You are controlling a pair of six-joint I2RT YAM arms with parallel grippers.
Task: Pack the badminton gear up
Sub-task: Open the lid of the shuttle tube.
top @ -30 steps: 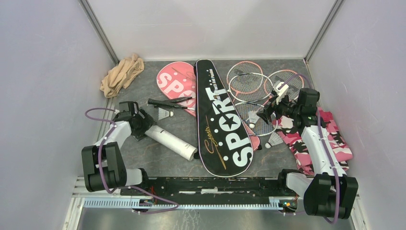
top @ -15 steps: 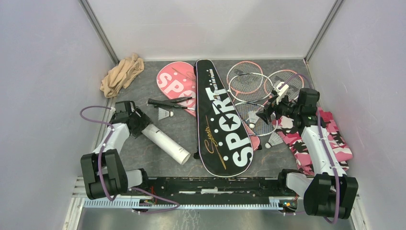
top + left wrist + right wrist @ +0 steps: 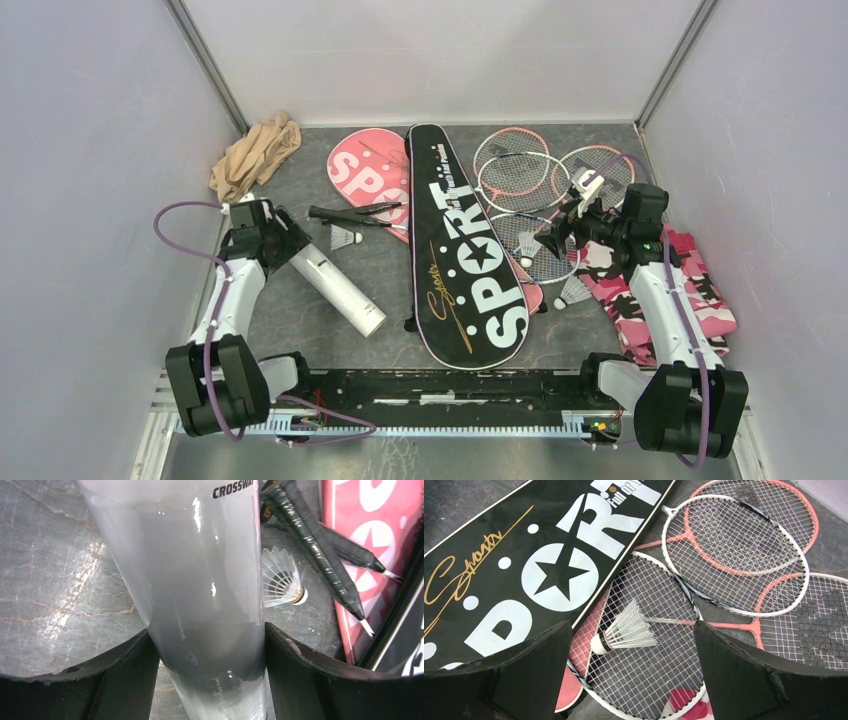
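My left gripper [image 3: 290, 251] is shut on the upper end of the long white tube [image 3: 342, 292], which slants across the left of the table; in the left wrist view the tube [image 3: 200, 580] fills the gap between my fingers [image 3: 125, 680]. A shuttlecock [image 3: 345, 237] lies just beyond it. My right gripper [image 3: 556, 238] is open and empty above a racket head [image 3: 649, 680] with a shuttlecock [image 3: 626, 630] lying on it. Another shuttlecock [image 3: 573, 292] lies at the right. Pink-framed rackets [image 3: 520, 170] overlap at the back right. The black SPORT bag [image 3: 465, 250] lies in the middle, partly over the pink one [image 3: 362, 172].
A beige cloth [image 3: 253, 155] is bunched at the back left corner. A pink camouflage cloth [image 3: 690, 290] lies under my right arm by the right wall. Thin black handles [image 3: 355, 213] lie across the pink bag's edge, close to the tube.
My left gripper has moved back and to the left with the tube, dragging the tube's free end leftward, away from the black bag. The right arm has not moved.
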